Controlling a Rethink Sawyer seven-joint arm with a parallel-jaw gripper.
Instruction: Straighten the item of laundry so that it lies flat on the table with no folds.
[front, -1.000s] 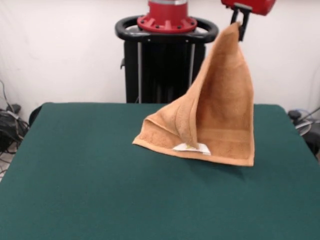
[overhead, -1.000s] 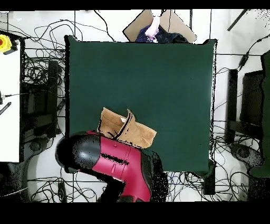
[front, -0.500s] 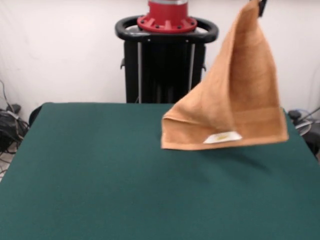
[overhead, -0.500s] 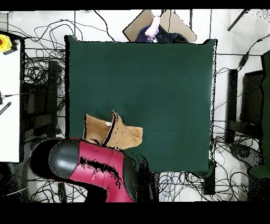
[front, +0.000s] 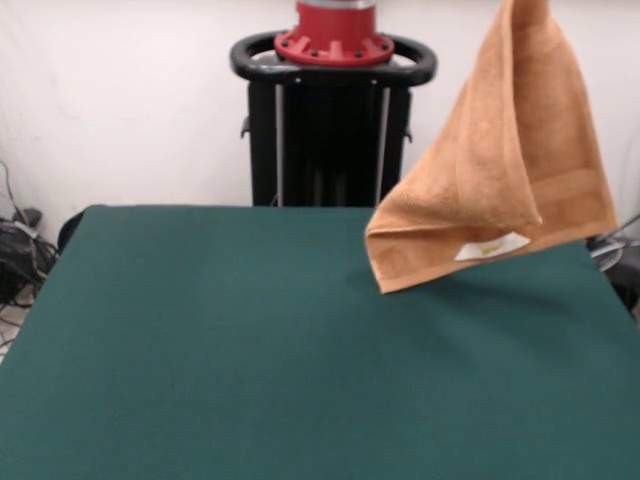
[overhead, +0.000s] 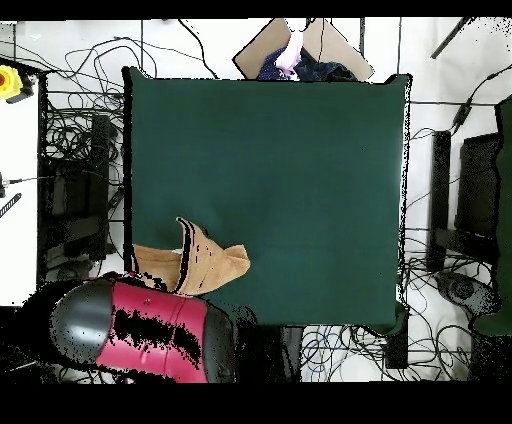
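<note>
The item of laundry (front: 500, 190), a peach towel, hangs in the air over the table's (front: 250, 350) far right part, clear of the green top. It is draped in a cone, folded on itself, with a white label (front: 490, 246) near its lower edge. Its peak runs out of the front view's top edge, so the gripper is out of sight there. In the overhead view the towel (overhead: 205, 268) shows near the table's (overhead: 270, 170) lower left corner. The red and black arm (overhead: 150, 335) partly covers it and hides the gripper.
The black pedestal (front: 333, 120) stands behind the table's far edge. Cables lie on the floor all round the table (overhead: 70, 200). A cardboard piece (overhead: 320, 45) lies beyond the table's top edge in the overhead view. A white surface (overhead: 18, 180) stands at the left.
The towel has been lifted off the table and carried to the right in the front view. Its lower edge, which rested on the table a second ago, now hangs free.
</note>
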